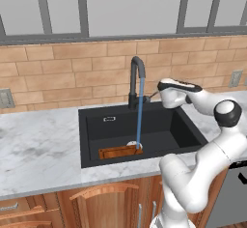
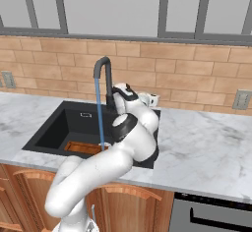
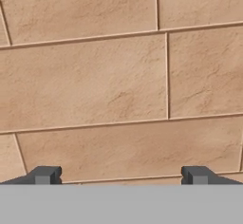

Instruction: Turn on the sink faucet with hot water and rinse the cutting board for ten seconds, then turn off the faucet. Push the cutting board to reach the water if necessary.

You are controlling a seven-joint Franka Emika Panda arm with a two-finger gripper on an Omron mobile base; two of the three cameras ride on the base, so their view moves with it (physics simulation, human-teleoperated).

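Hand view: claw (image 3: 121, 176) spread wide, holding nothing, facing the brick wall (image 3: 118, 76). Just left of it stands the sink faucet (image 1: 136, 79), water (image 1: 140, 113) running. Below-left, the cutting board (image 1: 119, 151) lies in the sink (image 1: 94, 125), and the stream catches only its right end. Risk: reaching back, the claw could miss the small lever, leaving water on.

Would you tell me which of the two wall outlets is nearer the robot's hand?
The outlet at the right end of the brick wall; the other outlet sits far left, beyond the sink.
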